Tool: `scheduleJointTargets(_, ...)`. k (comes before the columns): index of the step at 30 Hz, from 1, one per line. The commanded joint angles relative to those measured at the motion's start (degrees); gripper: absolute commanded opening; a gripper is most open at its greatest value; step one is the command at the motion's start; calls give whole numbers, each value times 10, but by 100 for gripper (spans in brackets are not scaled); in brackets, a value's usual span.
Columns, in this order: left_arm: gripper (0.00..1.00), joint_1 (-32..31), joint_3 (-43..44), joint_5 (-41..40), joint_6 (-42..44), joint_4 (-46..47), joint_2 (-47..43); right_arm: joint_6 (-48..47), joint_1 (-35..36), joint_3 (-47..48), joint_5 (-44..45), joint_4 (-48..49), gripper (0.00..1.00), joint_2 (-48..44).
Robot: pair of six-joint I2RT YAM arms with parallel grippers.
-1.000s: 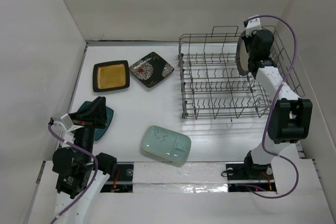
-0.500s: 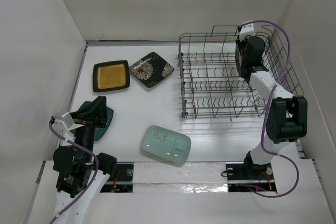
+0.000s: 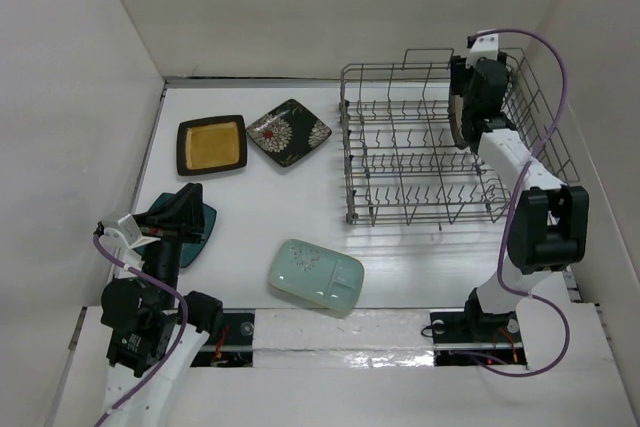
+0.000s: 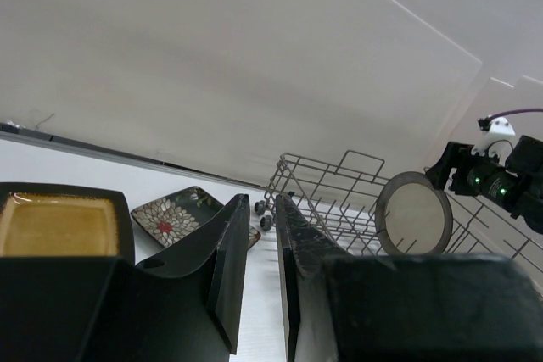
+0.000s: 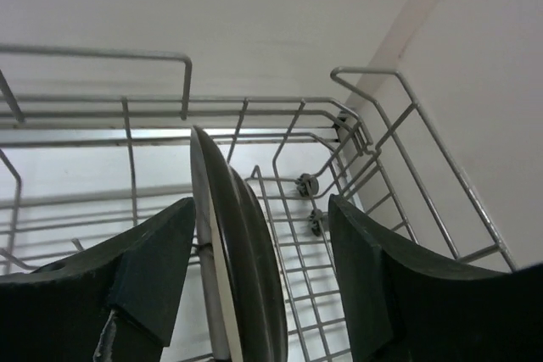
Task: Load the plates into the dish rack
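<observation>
White table (image 3: 250, 247), as I view it from above. The dark teal plate (image 3: 205, 229) lies flat directly beneath my left gripper (image 3: 188, 193). Beyond its jaws lies the yellow-centred black plate (image 3: 211, 144), with the flowered black plate (image 3: 289, 132) just beside that, to the right. The mint plate (image 3: 316, 274) lies right of the jaws, nearer the bases. The dish rack (image 3: 347, 137) stands below my right gripper (image 3: 462, 112).

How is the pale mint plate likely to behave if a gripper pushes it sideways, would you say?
The pale mint plate lies flat on the table, so it would probably slide rather than tip. Its glossy glaze suggests stiff, breakable ceramic, likely slippery to pinch.
</observation>
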Motion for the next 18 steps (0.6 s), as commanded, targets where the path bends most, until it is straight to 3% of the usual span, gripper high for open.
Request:
scheduleJointTargets(1, 17, -5, 3, 4, 3, 23, 10, 112, 5, 60, -11, -35, 73, -44)
scheduleJointTargets(4, 17, -5, 3, 9, 4, 24, 14, 174, 38, 71, -52, -68, 78, -88)
scheduleJointTargets(7, 15, -5, 3, 8, 5, 25, 19, 240, 102, 46, -96, -68, 74, -132)
scheduleJointTargets(8, 14, -5, 4, 6, 6, 24, 21, 252, 122, 39, -115, -62, 64, -139)
scheduleJointTargets(9, 8, -5, 4, 5, 8, 24, 29, 263, 168, 25, -151, -59, 33, -146)
scheduleJointTargets(11, 1, -5, 6, 3, 9, 22, 37, 278, 220, 12, -185, -46, 2, -146)
scheduleJointTargets(18, 0, 20, 8, 23, 8, 22, 69, 258, 431, -53, -235, -56, 0, -134)
